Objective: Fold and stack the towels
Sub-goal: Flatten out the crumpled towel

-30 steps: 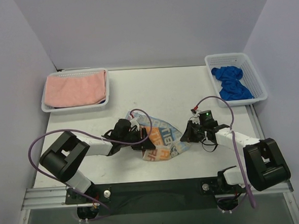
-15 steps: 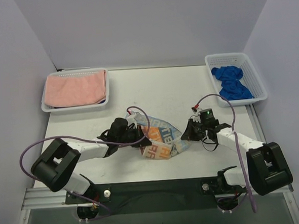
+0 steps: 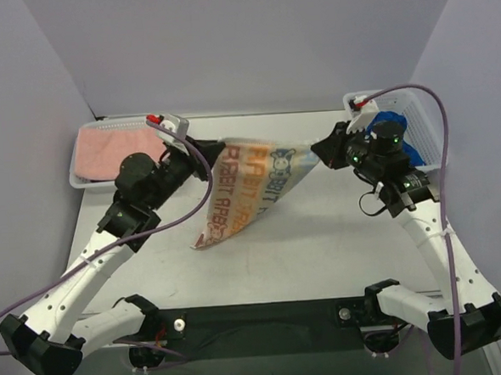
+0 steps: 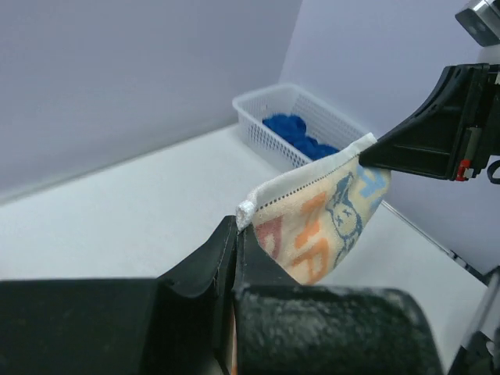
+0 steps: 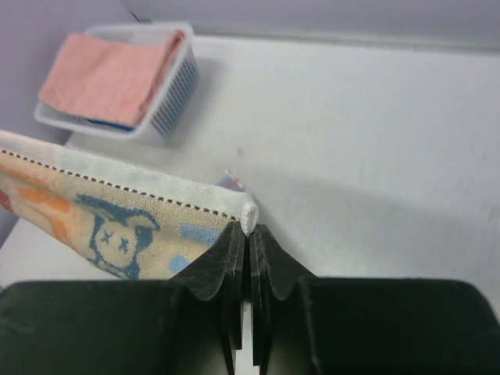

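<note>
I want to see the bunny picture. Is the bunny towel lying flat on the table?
No, the bunny towel hangs stretched in the air between the left hand and the right hand, each pinching a top corner.

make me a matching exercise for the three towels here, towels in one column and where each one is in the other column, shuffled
Column 1
1. white printed towel
2. pink towel
3. blue towel

Column 2
a. crumpled in the right basket
b. stretched in the air, one end pinched in the left fingers, the other in the right fingers
c. folded in the left basket

Pairs: 1-b, 2-c, 3-a
</note>
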Motion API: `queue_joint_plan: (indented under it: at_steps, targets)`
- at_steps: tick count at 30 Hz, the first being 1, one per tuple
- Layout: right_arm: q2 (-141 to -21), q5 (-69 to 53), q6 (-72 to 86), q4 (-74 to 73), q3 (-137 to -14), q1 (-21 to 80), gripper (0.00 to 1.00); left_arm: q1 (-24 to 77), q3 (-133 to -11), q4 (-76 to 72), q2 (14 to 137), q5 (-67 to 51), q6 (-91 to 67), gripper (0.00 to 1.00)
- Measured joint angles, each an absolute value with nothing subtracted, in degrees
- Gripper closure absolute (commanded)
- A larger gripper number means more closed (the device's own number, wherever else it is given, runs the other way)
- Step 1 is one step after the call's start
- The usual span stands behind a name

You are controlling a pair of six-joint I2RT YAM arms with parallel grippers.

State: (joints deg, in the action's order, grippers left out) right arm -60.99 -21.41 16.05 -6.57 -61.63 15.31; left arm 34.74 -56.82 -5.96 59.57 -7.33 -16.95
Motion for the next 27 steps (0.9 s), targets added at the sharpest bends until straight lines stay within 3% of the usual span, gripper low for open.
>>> queue_joint_plan:
  at_steps: [5,14,27]
  targets:
    - [-61.1,-23.4,12.9,-7.2,-75.7,15.5,1.0,35.1,-72.1,-2.2,59.5,-6.5,-8.4,1.0]
    - [-60.6,-30.8,8.1,-7.3,-94.6,16.0,1.0,35.3,-87.9,3.9,58.9,-11.0,-0.5,1.0]
    - [-49.8,-47.6,10.5,-7.1,-94.3,16.1,1.0,35.5,-84.1,5.9,46.9,-27.5,-8.0,1.0]
